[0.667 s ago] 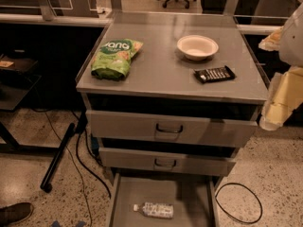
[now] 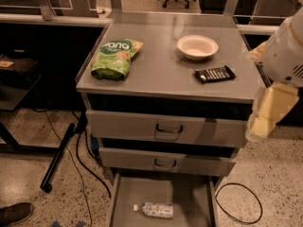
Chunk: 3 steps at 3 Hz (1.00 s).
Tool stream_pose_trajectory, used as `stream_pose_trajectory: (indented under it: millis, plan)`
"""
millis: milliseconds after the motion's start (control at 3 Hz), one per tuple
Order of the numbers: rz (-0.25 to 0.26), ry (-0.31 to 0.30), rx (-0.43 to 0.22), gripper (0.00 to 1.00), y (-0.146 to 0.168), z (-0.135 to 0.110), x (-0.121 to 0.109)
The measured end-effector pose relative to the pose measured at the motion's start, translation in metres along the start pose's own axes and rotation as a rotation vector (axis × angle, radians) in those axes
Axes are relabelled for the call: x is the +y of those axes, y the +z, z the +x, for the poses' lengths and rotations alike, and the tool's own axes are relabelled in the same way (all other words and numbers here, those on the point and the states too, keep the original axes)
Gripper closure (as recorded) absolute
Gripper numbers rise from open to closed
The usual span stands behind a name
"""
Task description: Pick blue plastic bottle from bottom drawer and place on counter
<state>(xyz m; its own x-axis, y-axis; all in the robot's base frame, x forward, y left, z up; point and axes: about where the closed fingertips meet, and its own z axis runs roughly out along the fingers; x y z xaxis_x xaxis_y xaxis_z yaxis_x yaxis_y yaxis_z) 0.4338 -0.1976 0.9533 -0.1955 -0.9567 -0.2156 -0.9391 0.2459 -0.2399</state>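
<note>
The blue plastic bottle [image 2: 154,210] lies on its side on the floor of the open bottom drawer [image 2: 187,197], its white cap pointing left. The counter [image 2: 161,72] is the grey top of the cabinet above it. My gripper [image 2: 268,113] hangs at the right edge of the view, beside the counter's front right corner, higher than the counter top. It is far above and to the right of the bottle and holds nothing that I can see.
On the counter lie a green snack bag [image 2: 114,58], a white bowl [image 2: 197,47] and a dark flat bar [image 2: 214,74]. Two shut drawers with loop handles [image 2: 169,128] sit above the open one. A cable loop [image 2: 239,203] lies on the floor to the right.
My gripper has moved a little left and down beside the cabinet. The bottle and the things on the counter have not moved.
</note>
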Motion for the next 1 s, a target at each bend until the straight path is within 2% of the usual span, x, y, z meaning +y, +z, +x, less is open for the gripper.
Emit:
stream_pose_trajectory:
  millis: [333, 1000]
  plan:
    - [-0.061, -0.04, 0.02, 0.0, 0.0481, -0.0136, 0.0219]
    - [-0.049, -0.038, 0.002, 0.0, 0.0469, -0.0108, 0.0242]
